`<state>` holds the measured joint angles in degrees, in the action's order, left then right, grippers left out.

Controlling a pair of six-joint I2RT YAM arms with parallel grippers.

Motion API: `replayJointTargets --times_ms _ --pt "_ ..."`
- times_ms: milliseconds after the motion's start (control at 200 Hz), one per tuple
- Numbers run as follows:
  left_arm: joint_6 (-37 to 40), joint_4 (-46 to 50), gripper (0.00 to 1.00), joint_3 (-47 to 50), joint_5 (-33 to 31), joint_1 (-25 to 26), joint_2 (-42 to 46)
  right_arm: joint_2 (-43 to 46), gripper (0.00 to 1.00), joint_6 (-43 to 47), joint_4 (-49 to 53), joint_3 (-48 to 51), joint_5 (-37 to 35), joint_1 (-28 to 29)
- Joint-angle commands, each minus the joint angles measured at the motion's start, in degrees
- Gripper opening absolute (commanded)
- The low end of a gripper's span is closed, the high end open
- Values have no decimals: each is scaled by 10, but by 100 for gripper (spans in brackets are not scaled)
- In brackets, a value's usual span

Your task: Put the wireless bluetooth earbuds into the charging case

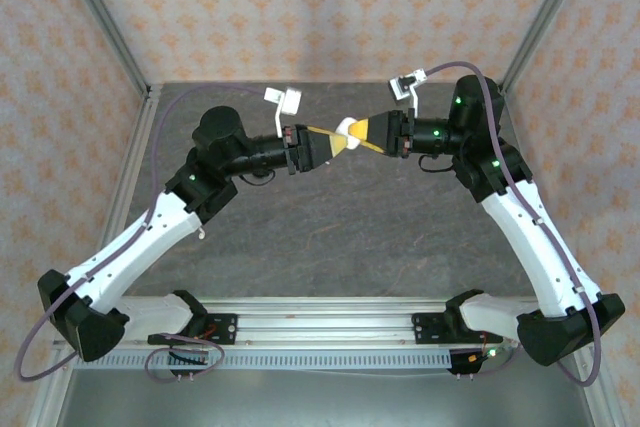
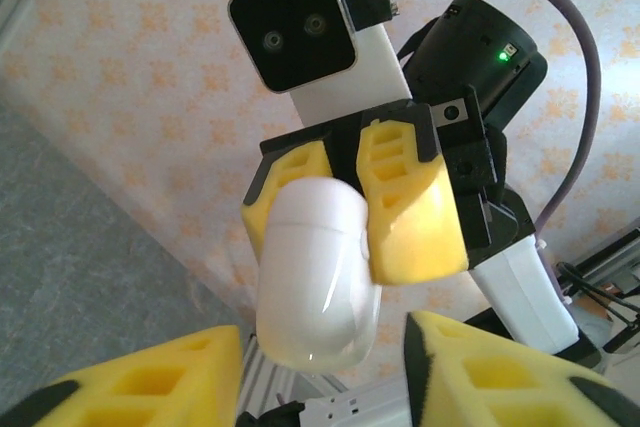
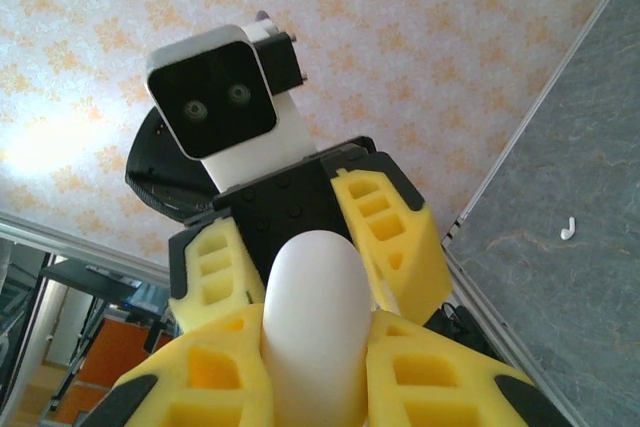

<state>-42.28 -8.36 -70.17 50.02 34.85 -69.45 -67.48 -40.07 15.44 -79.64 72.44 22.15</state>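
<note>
The charging case (image 1: 350, 129) is a rounded white pebble held in mid-air above the table's middle. My right gripper (image 3: 315, 317) is shut on it, with both yellow pads pressed against its sides. In the left wrist view the case (image 2: 315, 277) sticks out of the right gripper's fingers (image 2: 410, 217) towards me. My left gripper (image 2: 322, 335) stands open around the free end of the case, with a small gap on each side. A tiny white earbud (image 3: 568, 229) lies on the grey tabletop far below.
Both arms meet nose to nose over the dark grey table (image 1: 330, 227). Papered walls and a metal frame (image 1: 110, 22) close in the back and sides. A rail (image 1: 320, 322) runs along the near edge between the arm bases.
</note>
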Motion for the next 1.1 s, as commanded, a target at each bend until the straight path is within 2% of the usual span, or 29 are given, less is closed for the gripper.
replayJointTargets --times_ms 0,235,395,440,500,866,1091 --pt "-5 -11 36 -33 34 -4 -11 0 0 -2 -11 -22 25 4" --pt "-9 -9 18 -49 40 -3 -30 -15 0 2 -5 -24 39 4" --pt "-6 7 6 -49 30 -3 -34 -22 0 4 -2 -23 20 4" --pt "-5 11 4 -47 23 -3 -35 -23 9 3 -1 -21 8 4" --pt "-3 9 1 -43 15 -3 -34 -23 17 2 -1 -17 -7 4" --pt "9 -25 0 -29 0 -3 -29 -47 38 -8 1 9 -30 -1" --pt "12 -26 0 -32 -4 -4 -32 -48 43 -46 -33 38 -38 -29"
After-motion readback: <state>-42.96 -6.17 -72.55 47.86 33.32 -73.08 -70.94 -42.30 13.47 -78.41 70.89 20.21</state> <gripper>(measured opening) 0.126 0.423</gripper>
